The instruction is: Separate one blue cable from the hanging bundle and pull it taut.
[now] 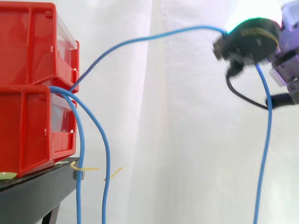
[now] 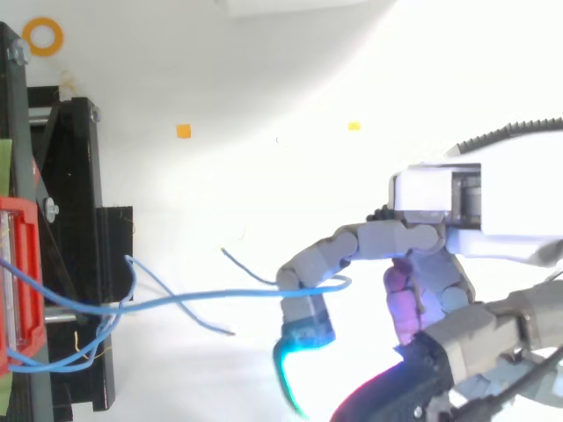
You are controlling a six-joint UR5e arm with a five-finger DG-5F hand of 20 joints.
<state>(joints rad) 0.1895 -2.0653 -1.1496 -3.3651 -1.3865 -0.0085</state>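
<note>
The hand (image 2: 420,236) is hooking one cable (image 1: 149,37) in curled fingers; the cable is running rightward from the bins (image 1: 28,51), slightly bowed.

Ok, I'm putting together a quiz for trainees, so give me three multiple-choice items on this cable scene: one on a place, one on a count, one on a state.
1. Where is the hand in the side view?
A. upper right, away from the bins
B. under the stand
C. inside a bin

2. How many red bins are stacked on the black stand?
A. one
B. two
C. four

3. How does the hand meet the blue cable?
A. flat and apart from it
B. fingers curled round it
C. pressing it onto the stand

Answers: A, it sits high at the right; B, one bin rests on another; B, the top view shows the cable hooked.
</note>
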